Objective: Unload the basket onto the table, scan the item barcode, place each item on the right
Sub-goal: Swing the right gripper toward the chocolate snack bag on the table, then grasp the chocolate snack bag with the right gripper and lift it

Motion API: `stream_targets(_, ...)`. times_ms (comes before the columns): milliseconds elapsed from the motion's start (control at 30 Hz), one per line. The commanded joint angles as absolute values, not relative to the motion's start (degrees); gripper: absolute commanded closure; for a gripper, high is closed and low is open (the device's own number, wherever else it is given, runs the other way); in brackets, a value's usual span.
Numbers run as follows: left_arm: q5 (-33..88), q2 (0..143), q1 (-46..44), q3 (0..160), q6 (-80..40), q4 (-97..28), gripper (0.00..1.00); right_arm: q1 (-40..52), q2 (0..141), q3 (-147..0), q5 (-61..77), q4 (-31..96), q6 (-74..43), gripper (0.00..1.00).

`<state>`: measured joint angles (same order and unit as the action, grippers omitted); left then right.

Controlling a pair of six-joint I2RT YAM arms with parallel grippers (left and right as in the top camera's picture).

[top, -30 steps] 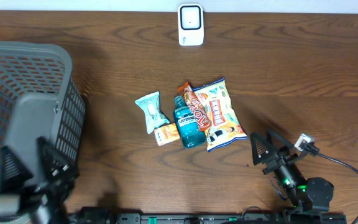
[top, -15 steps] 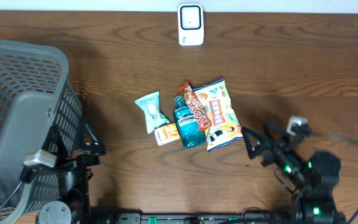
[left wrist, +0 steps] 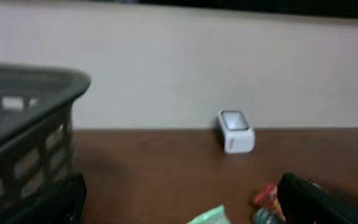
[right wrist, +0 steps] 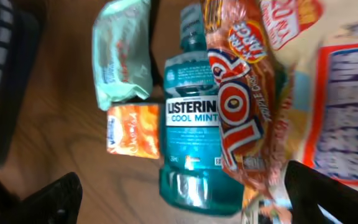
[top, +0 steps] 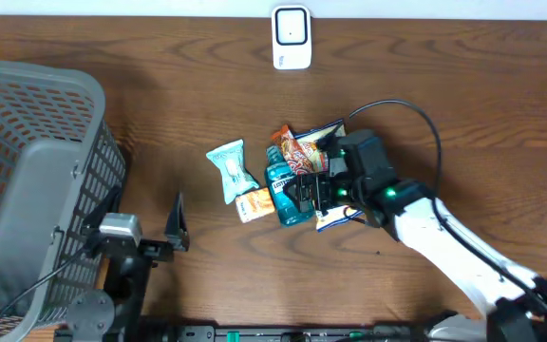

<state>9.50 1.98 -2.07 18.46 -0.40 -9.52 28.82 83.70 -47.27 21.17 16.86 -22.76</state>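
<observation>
Change: my right gripper (top: 313, 188), parked at the lower right of the overhead view a second ago, now hangs over the heap of goods at the frame's centre. My left gripper (top: 141, 217) has come out of the lower left corner and sits just right of the grey plastic mesh basket (top: 36, 142).
Unchanged: none of the goods has shifted, and nothing is lifted.
Meaning: I judge the reach is done and the pick comes next. The scan itself is not yet begun.
Right jaws: spread wide and empty, one finger at each lower corner of the right wrist view.
Left jaws: spread wide too, empty, facing the small white boxy scanner (top: 292, 38) at the top centre.
Item: I take it to be the teal translucent plastic mouthwash bottle (right wrist: 188, 137), since it lies dead centre between my right fingers.
Item's place: centre of the overhead frame, lying flat on the brown wooden table (top: 463, 114), cap toward the top.
Neighbours: a small orange sachet (right wrist: 132, 130) touches its left side, and a mint-green soft packet (right wrist: 123, 53) lies to its upper left. An orange crinkled snack wrapper (right wrist: 247, 93) overlaps its right edge, with a yellow-and-white crisp bag (right wrist: 347, 93) beyond.
Item's look: label face up, dark lettering on white, glossy near the base. No barcode shows, so I reckon it is underneath.
Risk: the overlapping wrapper may get pinched along with the bottle.
</observation>
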Motion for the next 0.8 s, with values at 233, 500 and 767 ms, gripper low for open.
stream_targets(233,5.5,9.2,-1.9,18.9,-1.6,-13.7,0.02,28.9,85.7,-48.8,22.5,3.9,-22.4,0.18)
stream_targets(500,5.5,10.9,-2.0,18.9,-1.6,-10.3,0.02,28.6,97.0,-52.6,19.2,-3.3,-17.3,0.14)
stream_targets(767,5.5,10.8,-2.0,18.9,-1.6,-2.1,0.02,27.3,106.0,-61.3,18.1,1.5,-13.1,0.20)
